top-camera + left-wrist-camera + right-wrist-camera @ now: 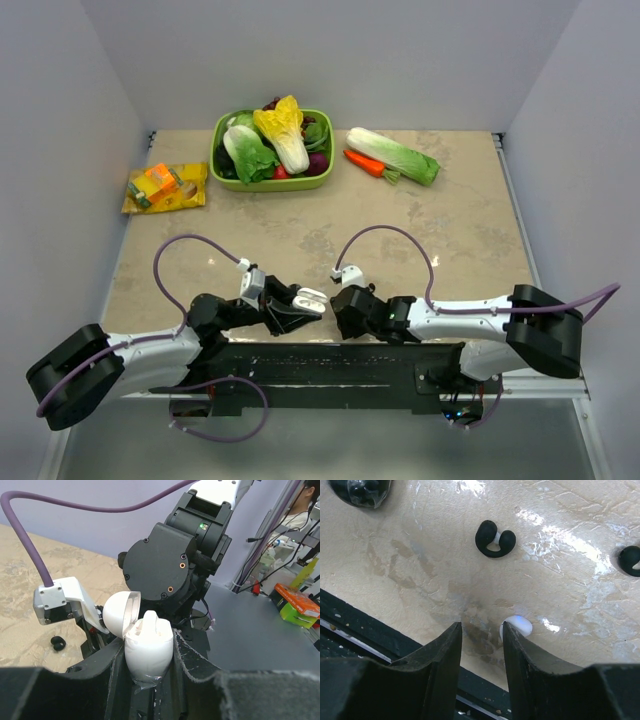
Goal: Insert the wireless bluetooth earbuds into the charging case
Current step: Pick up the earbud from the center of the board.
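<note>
The left gripper (300,303) is clamped on the white charging case (149,650), holding it upright between its fingers with the lid (120,612) swung open toward 10 o'clock in the left wrist view. That arm is taken up with presenting the case, so the pick-up looks to fall to the other one.

The right gripper (481,630) hangs just above the table (420,555) with its fingers parted by a narrow gap and nothing between them. From that gap, in the right wrist view, a black C-shaped earbud (495,539) lies on the table at about 12 o'clock, apart from the fingertips. Its two lobes sit side by side along the 9-to-3 line, and the mouth of the C faces 12. The fingers also close along 9-to-3, so they would meet the bud end to end. In my judgement the gap is too narrow for that, so the fingers must part wider or the wrist must turn before reaching forward. A second earbud (631,560) lies at about 2 o'clock, cut by the frame edge and farther off; the first is the nearer target
</note>
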You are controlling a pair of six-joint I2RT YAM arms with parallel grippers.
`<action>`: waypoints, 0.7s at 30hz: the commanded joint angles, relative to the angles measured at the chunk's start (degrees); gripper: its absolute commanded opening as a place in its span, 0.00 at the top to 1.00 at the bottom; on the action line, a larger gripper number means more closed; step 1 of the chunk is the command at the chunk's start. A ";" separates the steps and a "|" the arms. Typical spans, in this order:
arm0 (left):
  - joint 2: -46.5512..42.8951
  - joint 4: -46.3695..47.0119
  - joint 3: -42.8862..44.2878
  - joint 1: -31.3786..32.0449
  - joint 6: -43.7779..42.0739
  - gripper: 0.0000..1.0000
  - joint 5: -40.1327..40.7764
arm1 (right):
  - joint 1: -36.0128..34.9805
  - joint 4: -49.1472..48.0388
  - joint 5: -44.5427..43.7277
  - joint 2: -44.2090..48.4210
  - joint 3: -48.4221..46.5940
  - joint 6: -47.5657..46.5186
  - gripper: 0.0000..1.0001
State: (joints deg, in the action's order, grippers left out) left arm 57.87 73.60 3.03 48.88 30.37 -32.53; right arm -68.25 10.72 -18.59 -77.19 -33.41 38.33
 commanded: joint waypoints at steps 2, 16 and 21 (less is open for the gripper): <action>0.14 34.94 -0.83 0.34 -2.07 1.00 0.89 | 0.13 3.24 -3.91 0.02 -1.22 2.63 0.59; -0.21 34.94 -1.01 0.34 -1.98 1.00 0.89 | 0.13 6.33 -5.32 2.74 -1.40 4.30 0.58; -0.21 34.94 -1.09 0.34 -1.98 1.00 0.98 | 0.13 6.94 -5.67 1.69 -1.48 4.74 0.58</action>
State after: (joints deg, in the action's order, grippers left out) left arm 57.89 73.60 3.03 48.88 30.35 -32.51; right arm -68.25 15.00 -21.56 -75.24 -33.87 41.65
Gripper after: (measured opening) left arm 0.342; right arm 0.419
